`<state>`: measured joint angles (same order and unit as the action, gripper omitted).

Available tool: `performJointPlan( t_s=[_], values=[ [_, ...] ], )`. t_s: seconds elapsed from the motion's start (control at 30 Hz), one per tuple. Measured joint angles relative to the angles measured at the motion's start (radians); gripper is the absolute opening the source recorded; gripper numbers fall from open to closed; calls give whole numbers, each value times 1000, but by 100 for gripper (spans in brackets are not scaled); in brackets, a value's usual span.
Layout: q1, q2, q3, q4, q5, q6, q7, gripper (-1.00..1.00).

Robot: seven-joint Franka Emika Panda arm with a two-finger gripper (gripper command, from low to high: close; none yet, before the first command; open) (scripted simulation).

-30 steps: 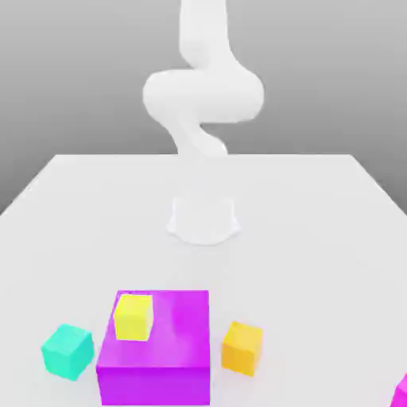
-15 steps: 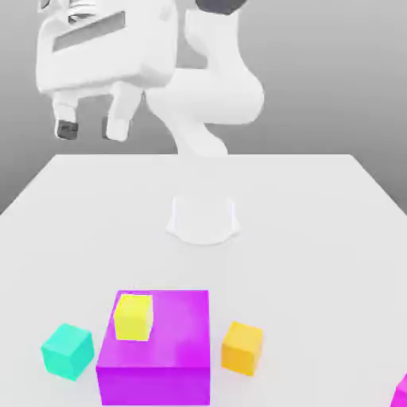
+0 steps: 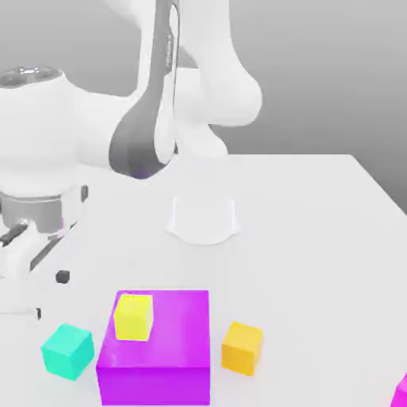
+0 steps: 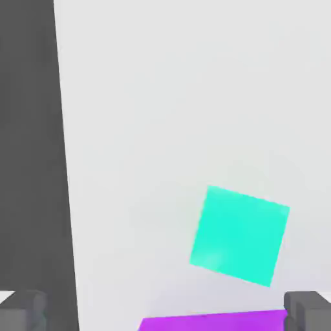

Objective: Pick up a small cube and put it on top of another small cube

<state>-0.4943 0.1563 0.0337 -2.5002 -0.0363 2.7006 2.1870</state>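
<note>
So your arm [image 3: 95, 143] is bent low over the white table [image 3: 318, 215] on the exterior view's left, with the wrist hanging over that edge of the table, above the teal cube [image 3: 67, 350]. The gripper [image 4: 165, 310] is spread wide with nothing between the fingers. In the hand view you can spot both fingertips [image 4: 22, 307] poking into the picture far apart, and the teal cube [image 4: 239, 234] sits on the table between them, not touched by either one. It looks turned a bit out of line with the fingers.

The teal cube sits on the table just beside the big purple block [image 3: 155, 346], on the exterior view's left of it, with a small gap between them. You can see a strip of that purple block [image 4: 213, 320] in the hand view too, right next to the teal cube.

On top of the purple block there's a small yellow cube [image 3: 133, 317], sitting near the block's left side as the exterior view shows it. An orange cube [image 3: 242, 347] sits on the table on the other side of the purple block, close but apart. Another bit of purple [image 3: 400, 391] peeks in at the exterior view's right corner; can't tell what it is. The arm's round base [image 3: 203, 219] sits further back on the table.
</note>
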Motion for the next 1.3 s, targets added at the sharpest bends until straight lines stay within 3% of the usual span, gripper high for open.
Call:
performJointPlan(
  t_s=[0.2,0.23,0.5,0.73,1.0,1.17,1.2,1.3],
  values=[
    [-1,203,-20,15,23,144,65,0],
    [0,232,-22,20,22,168,66,-100],
    [-1,212,-21,16,23,154,66,-100],
    [11,-29,16,-23,40,-45,-2,-100],
    [118,-302,78,-61,69,-280,-201,-100],
    [126,-226,95,-101,49,-167,-217,-100],
    [127,-205,95,-107,47,-140,-215,100],
    [127,-205,95,-107,47,-140,-215,100]
  ],
)
